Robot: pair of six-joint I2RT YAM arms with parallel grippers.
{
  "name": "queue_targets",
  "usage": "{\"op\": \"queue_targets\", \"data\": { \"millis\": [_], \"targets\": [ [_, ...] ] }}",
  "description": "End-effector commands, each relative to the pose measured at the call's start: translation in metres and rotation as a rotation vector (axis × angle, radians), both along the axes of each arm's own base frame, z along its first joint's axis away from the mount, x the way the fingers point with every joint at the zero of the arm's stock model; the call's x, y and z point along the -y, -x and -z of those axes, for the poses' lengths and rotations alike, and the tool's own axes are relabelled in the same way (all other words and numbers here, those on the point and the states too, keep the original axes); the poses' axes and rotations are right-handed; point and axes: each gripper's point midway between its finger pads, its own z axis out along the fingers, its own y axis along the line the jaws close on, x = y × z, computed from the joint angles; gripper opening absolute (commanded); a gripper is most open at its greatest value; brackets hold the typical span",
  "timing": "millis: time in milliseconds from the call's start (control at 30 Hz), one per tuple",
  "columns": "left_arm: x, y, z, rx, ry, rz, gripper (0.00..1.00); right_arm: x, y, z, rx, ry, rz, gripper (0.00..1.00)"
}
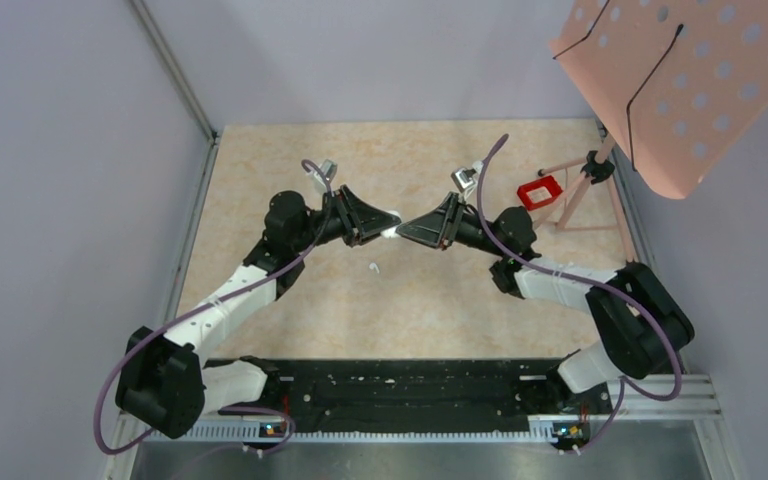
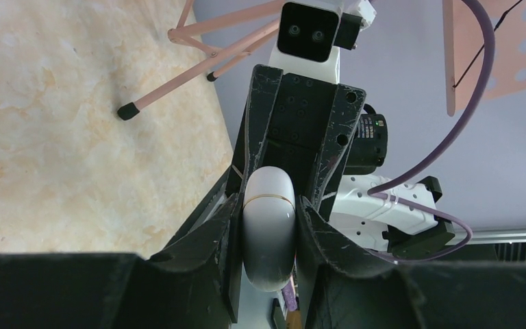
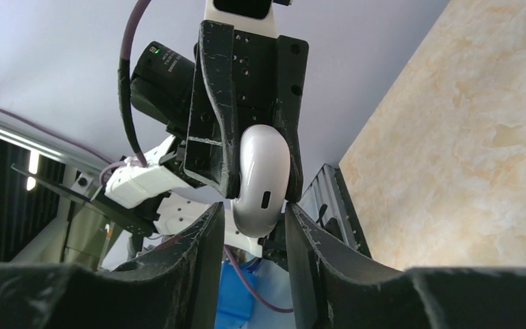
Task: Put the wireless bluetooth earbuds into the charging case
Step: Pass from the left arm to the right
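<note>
A white charging case [image 1: 392, 230] hangs above the table's middle, between the two grippers, which meet tip to tip. My left gripper [image 1: 388, 217] is shut on it; in the left wrist view both fingers [image 2: 222, 226] press the case [image 2: 268, 233], whose lid seam looks closed. My right gripper [image 1: 405, 232] is open, its fingertips [image 3: 212, 226] astride the case's port end [image 3: 262, 181] with a gap showing on one side. One white stemmed earbud [image 1: 372, 267] lies on the table just below the grippers. The black earbuds and the other white one are out of view.
A pink perforated board [image 1: 680, 80] on a tripod stand [image 1: 580, 200] is at the back right, with a small red object [image 1: 540, 192] beside its legs. Pink legs show in the left wrist view [image 2: 171, 82]. A black mat [image 1: 410, 385] runs along the near edge.
</note>
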Motion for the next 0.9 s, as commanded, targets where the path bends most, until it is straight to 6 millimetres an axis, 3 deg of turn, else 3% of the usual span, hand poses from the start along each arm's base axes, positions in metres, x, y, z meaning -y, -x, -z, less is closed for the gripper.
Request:
{"op": "queue_targets", "data": {
  "millis": [0,367,600,700,733,767,867],
  "targets": [
    [-0.003,0.004,-0.016,0.070,0.035,0.005,0.00,-0.005,0.001,-0.028,0.080,-0.069,-0.014,0.37],
    [-0.002,0.004,-0.017,0.076,0.034,0.008,0.00,-0.013,0.004,-0.024,0.055,-0.073,-0.047,0.37],
    [-0.003,0.006,-0.017,0.085,0.030,0.009,0.00,-0.013,0.001,-0.018,0.029,-0.064,-0.033,0.00],
    [-0.004,0.005,-0.014,0.080,0.016,0.004,0.00,-0.013,0.000,-0.015,0.017,-0.060,-0.026,0.00],
    [-0.004,0.005,-0.013,0.079,0.006,-0.002,0.03,-0.012,0.000,-0.013,0.014,-0.056,-0.023,0.00],
    [-0.005,0.004,-0.013,0.080,-0.004,-0.010,0.13,-0.012,0.000,-0.011,0.011,-0.053,-0.023,0.00],
    [-0.009,0.003,-0.012,0.083,-0.042,-0.033,0.51,-0.010,0.002,-0.005,0.003,-0.040,-0.014,0.00]
  ]
}}
